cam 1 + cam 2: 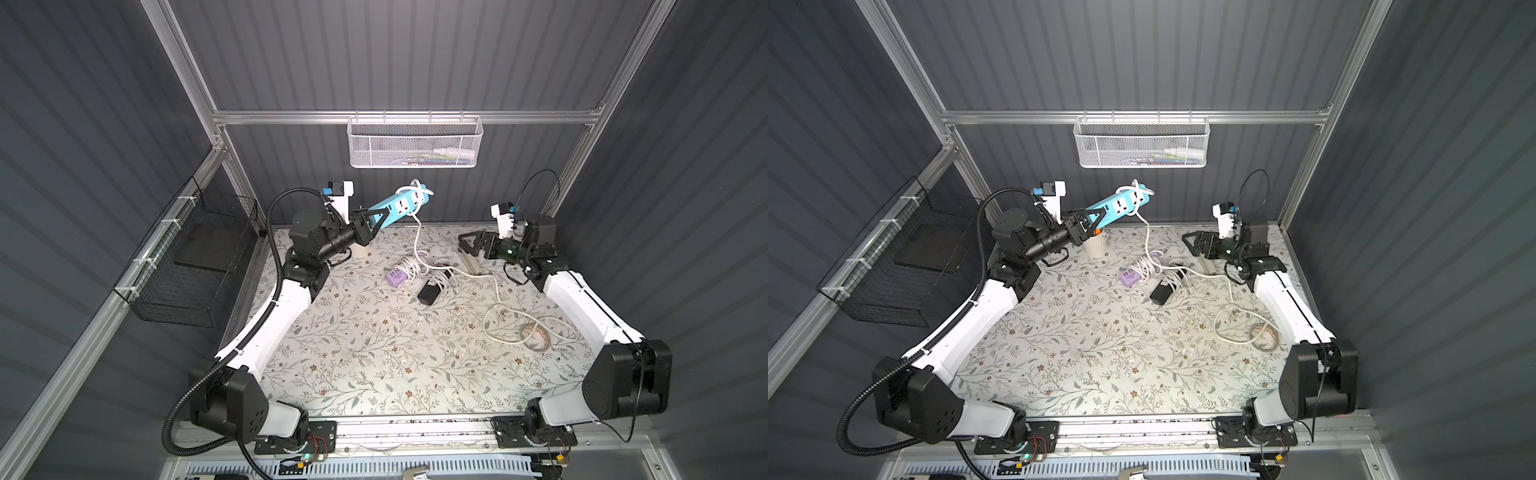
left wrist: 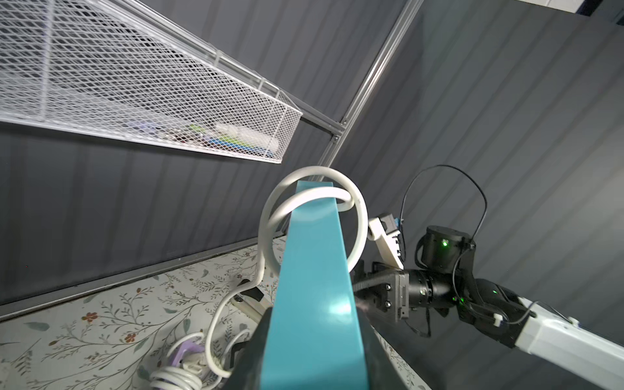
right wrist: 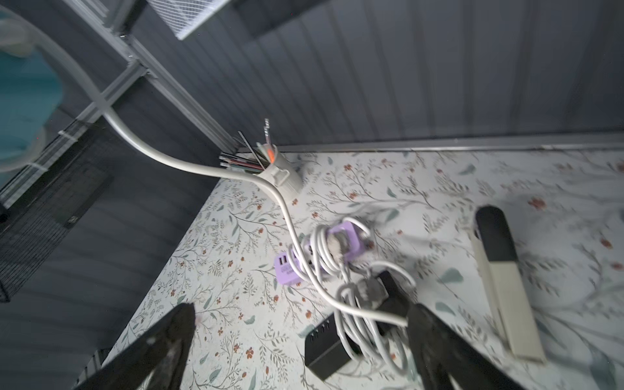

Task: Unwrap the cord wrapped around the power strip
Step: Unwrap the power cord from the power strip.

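- The floral bench sits between grey ribbed walls. A white mesh basket hangs on the back rail, beyond and above both grippers.
- The left gripper is clamped on one end of the blue power strip. The strip is held in the air, angled up and away from the gripper.
- The white cord loops around the strip's far end, then drops to the bench.
- The right gripper is spread wide and empty. It hovers well above the bench, with the cord running beneath it.
- Both arms reach toward the back wall.
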Controlling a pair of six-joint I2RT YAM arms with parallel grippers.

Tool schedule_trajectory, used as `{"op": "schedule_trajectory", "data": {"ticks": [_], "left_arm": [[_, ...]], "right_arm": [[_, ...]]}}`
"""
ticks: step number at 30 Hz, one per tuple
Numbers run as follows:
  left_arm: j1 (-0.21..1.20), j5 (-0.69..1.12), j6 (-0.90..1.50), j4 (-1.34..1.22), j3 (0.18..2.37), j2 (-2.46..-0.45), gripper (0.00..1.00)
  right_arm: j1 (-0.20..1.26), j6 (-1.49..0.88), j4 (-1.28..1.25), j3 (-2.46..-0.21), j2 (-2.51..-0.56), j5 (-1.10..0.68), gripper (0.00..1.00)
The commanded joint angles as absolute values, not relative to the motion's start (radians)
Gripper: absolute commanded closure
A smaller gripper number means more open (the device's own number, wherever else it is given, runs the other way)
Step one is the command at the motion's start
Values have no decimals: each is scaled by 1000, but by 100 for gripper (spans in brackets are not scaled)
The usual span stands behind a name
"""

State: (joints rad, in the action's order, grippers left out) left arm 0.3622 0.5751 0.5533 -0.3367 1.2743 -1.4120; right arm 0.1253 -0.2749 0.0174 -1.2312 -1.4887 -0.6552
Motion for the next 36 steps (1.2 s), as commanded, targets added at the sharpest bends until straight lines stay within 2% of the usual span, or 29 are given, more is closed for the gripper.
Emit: {"op": "schedule_trajectory", "data": {"ticks": [1, 8, 16, 22, 25, 27, 31, 34, 36], "left_arm": [[375, 639, 584, -383, 1317, -1391, 100], [415, 646, 604, -386, 1316, -1386, 100], [441, 642, 621, -395, 1321, -1384, 100], [451, 636, 640, -417, 1320, -1384, 100], [455, 635, 648, -430, 1319, -1384, 100], [456, 629, 648, -432, 1319, -1380, 100], [455, 621, 642, -433, 1319, -1377, 100], [454, 607, 632, -431, 1313, -1373, 100], [451, 596, 621, -425, 1309, -1368, 100]], "right_arm": [[176, -210, -115, -1264, -1540, -738, 1], [277, -141, -290, -1267, -1609, -727, 1], [340, -139, -608, -1152, -1635, -550, 2], [359, -216, -810, -1147, -1722, -484, 8], [373, -239, -844, -1179, -1757, -473, 20], [378, -266, -861, -1195, -1776, -478, 32], [385, -292, -885, -1184, -1779, -479, 66], [385, -296, -872, -1161, -1756, -479, 96], [384, -291, -851, -1138, -1729, -474, 100]]}}
